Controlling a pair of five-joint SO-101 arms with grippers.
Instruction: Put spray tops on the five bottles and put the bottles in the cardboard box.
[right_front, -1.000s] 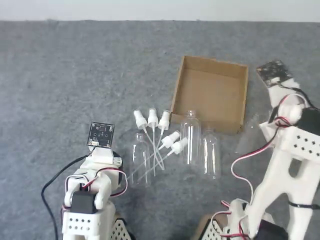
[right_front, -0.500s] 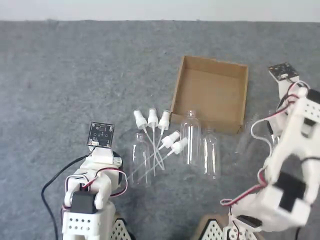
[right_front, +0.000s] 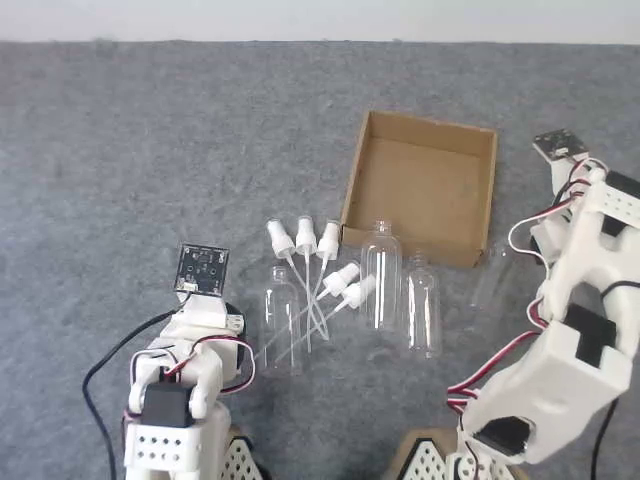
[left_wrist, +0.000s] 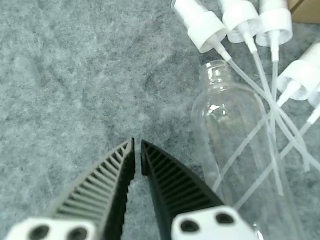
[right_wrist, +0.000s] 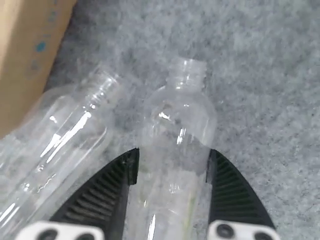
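Observation:
Several white spray tops (right_front: 318, 262) lie loose in front of the cardboard box (right_front: 365, 160). One clear bottle (right_front: 281, 318) lies under their tubes, and two more (right_front: 382, 275) (right_front: 422, 308) lie next to them. My left gripper (left_wrist: 137, 145) is shut and empty, low over the carpet beside that first bottle (left_wrist: 235, 145). My right gripper (right_wrist: 172, 150) is open, one finger close against each side of another clear bottle (right_wrist: 179, 117) lying on the carpet. A further bottle (right_wrist: 65, 137) lies next to it, by the box (right_wrist: 25, 45).
The right arm (right_front: 585, 290) leans over the carpet to the right of the box, covering the bottle between its fingers in the high view. The neighbouring bottle (right_front: 493, 275) shows beside it. The left arm (right_front: 185, 370) stands at the near left.
The right arm has swung from a raised pose down over the two bottles to the right of the box. The left arm, the spray tops and the other bottles have not moved.

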